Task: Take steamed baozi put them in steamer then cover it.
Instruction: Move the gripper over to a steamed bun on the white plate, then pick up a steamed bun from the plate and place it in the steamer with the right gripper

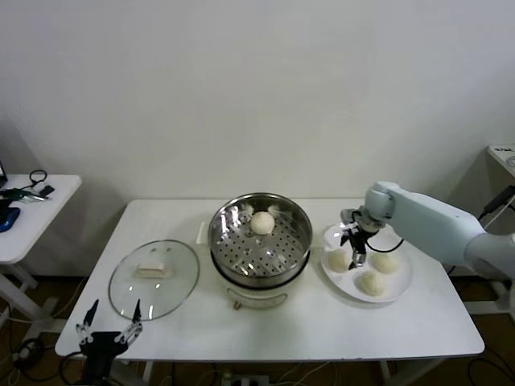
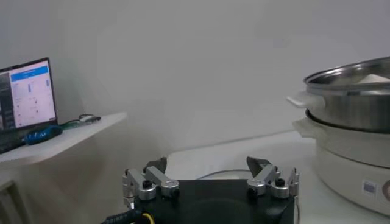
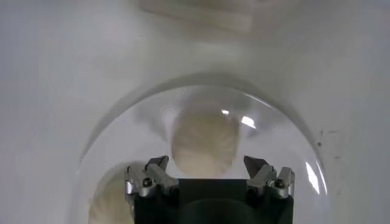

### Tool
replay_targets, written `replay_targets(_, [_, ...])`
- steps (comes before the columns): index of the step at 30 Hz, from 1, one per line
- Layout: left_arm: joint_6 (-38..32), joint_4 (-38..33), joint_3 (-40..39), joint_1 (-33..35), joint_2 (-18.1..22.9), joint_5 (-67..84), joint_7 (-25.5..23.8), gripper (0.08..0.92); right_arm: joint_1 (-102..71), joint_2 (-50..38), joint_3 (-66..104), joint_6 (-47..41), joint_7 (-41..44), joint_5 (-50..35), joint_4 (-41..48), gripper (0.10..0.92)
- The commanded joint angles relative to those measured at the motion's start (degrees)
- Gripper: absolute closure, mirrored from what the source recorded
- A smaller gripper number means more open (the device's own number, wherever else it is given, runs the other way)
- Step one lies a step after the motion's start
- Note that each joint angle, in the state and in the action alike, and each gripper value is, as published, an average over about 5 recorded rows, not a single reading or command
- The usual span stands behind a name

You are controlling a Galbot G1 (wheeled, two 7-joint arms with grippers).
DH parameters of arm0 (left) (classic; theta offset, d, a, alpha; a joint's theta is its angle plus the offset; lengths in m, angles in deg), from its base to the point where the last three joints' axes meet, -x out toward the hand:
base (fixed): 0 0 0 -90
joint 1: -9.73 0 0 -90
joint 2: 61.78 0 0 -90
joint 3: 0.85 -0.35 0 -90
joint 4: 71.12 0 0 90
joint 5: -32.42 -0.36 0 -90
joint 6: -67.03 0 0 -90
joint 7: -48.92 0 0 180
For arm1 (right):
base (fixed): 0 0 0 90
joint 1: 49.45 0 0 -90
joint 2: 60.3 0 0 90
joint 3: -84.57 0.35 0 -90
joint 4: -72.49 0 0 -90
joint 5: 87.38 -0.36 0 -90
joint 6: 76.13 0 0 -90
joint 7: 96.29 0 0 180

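Baozi first: one bun (image 1: 261, 223) already sits on the perforated tray inside the steamer (image 1: 260, 240), toward the 12 o'clock side of the pot. Three more wait on a white plate (image 1: 396, 287) at 3 o'clock from the steamer, on the tabletop (image 1: 322, 326). On that plate one bun lies at 9 o'clock (image 1: 339, 259), one at about 2 o'clock (image 1: 385, 262) and one at 6 o'clock (image 1: 371, 282).

The right gripper (image 1: 358, 251) hangs over the plate's 9 o'clock side, just above the bun there. From its wrist camera the right gripper (image 3: 209, 172) has its jaws spread wide, one to each side of that bun (image 3: 204, 142), with nothing held; whether they touch the dough I cannot tell. A second bun (image 3: 109, 201) shows at the edge of that view.

The cover (image 1: 154, 278), a clear glass lid with a cream handle, lies flat on the tabletop at 9 o'clock from the steamer, just beside it.

The left gripper (image 1: 109, 330) is parked at the tabletop's near edge, at 7 o'clock from the cover. Its wrist camera shows the left gripper (image 2: 210, 175) with jaws wide and empty, the steamer (image 2: 350, 131) off to one side.
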Motion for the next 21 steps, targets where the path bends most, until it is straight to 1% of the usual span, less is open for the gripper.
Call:
replay_targets(1, [0.1, 0.0, -0.2, 0.0, 0.0, -0.3, 0.0, 0.177, -1.6, 2.7, 0.6, 0.6, 0.1, 1.0, 3.6, 0.203])
replay_targets(7, [0.1, 0.0, -0.2, -0.2, -0.1, -0.5, 0.0, 0.177, -1.8, 3.0, 0.5, 0.5, 0.3, 0.9, 3.6, 0.206])
replay_targets(13, [0.0, 0.2, -0.1, 0.0, -0.2, -0.5, 0.0, 0.177, -1.2, 2.6, -0.2, 0.6, 0.3, 0.2, 3.5, 0.275])
replay_targets(21, [-0.3, 0.4, 0.0, 0.4, -0.1, -0.3, 0.0, 0.177, 1.0, 0.6, -1.4, 0.4, 0.1, -2.3, 1.7, 0.300])
